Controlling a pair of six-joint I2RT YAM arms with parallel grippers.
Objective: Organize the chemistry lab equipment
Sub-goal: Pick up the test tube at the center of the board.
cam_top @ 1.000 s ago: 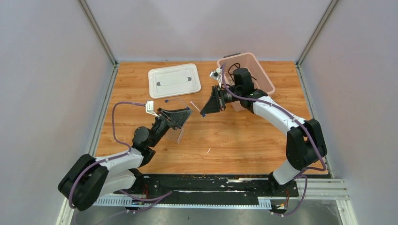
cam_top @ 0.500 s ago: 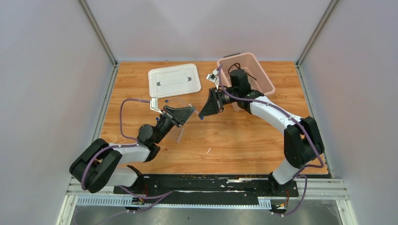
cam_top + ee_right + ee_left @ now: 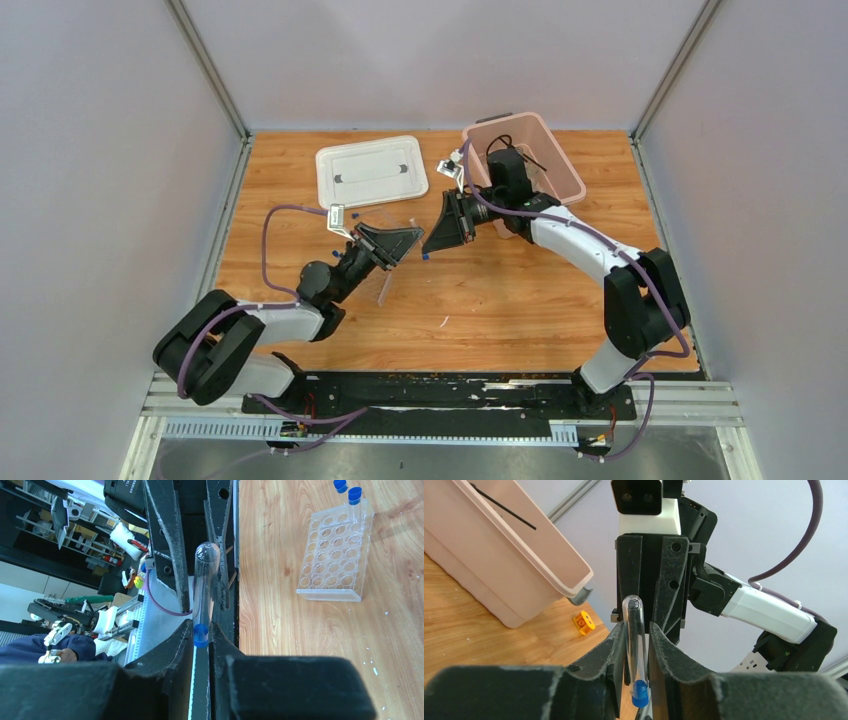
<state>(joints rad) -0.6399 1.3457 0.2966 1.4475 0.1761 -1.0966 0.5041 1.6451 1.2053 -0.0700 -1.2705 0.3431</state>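
One clear tube with a blue cap (image 3: 634,645) is gripped by my right gripper above the middle of the table. My left gripper (image 3: 637,627) is closing around its glass body. My right gripper (image 3: 201,625) faces it and is shut on the blue cap end of the tube (image 3: 204,590). In the top view the two grippers meet tip to tip, left gripper (image 3: 408,235) and right gripper (image 3: 432,240). The clear tube rack (image 3: 332,555) lies on the wood with two blue-capped tubes (image 3: 354,497) standing in its far end. A black wire piece (image 3: 505,142) lies inside the pink bin.
The pink bin (image 3: 523,150) stands at the back right, behind my right arm. Its white lid (image 3: 371,171) lies flat at the back left. A small orange object (image 3: 584,623) sits on the wood near the bin's corner.
My left gripper went from wide open to nearly shut around the tube, and the left arm reached forward. My right gripper shifted slightly left, still holding the tube.
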